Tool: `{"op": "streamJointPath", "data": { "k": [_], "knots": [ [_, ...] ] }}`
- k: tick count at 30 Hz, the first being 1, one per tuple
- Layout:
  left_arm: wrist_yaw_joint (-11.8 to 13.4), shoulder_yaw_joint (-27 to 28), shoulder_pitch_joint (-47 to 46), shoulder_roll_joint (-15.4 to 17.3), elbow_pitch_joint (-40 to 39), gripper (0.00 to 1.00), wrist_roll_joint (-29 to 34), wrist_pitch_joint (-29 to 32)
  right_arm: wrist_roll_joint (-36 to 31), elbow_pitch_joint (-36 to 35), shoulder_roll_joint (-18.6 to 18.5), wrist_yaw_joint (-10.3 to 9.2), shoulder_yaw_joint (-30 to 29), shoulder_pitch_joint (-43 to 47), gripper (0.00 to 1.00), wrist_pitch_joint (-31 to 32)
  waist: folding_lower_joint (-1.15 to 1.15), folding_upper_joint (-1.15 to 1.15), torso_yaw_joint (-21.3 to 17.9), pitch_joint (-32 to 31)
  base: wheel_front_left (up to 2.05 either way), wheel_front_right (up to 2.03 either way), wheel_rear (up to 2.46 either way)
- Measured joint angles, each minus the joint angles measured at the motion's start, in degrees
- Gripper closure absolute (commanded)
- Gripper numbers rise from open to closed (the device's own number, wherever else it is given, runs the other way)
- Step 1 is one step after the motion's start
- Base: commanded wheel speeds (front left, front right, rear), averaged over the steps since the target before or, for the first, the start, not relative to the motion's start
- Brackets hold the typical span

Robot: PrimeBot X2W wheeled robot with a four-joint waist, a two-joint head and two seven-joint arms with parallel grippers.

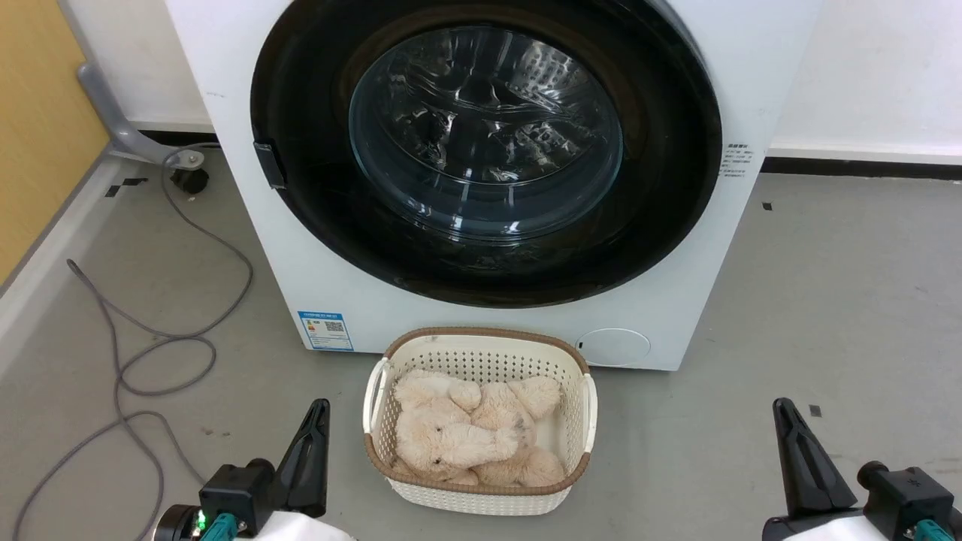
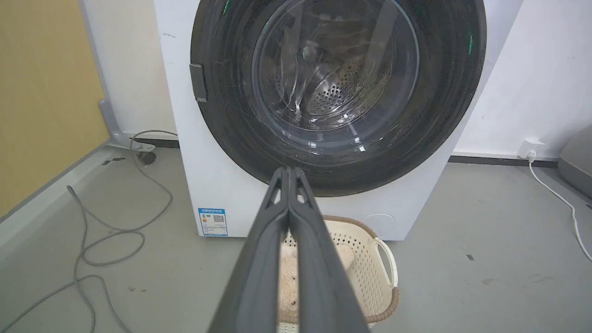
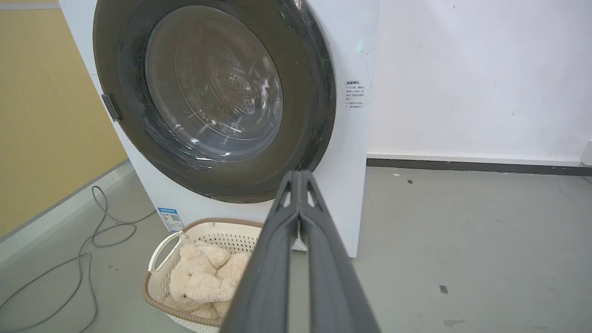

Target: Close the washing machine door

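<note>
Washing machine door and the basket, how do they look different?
The washing machine door is round and black-rimmed with clear glass; the basket is cream with holes and a brown rim. The door stands upright and shut; the basket sits open-topped on the floor, holding a fluffy toy. Both let you see inside.

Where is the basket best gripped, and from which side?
I would grip the left loop handle, coming down from above: the basket stands upright on the floor, and the loop stands off its wall, leaving a gap to hook into.
</note>
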Motion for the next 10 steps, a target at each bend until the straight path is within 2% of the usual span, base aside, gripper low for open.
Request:
{"op": "streamJointPath", "data": {
  "k": [10],
  "knots": [
    [0.5,0.2,0.0,0.0,-0.6,1.0,0.6,1.2,-1.0,-0.2,0.0,0.0,0.2,-0.4,1.0,1.2,0.0,0.0,-0.2,0.0,0.0,0.0,0.0]
  ]
}}
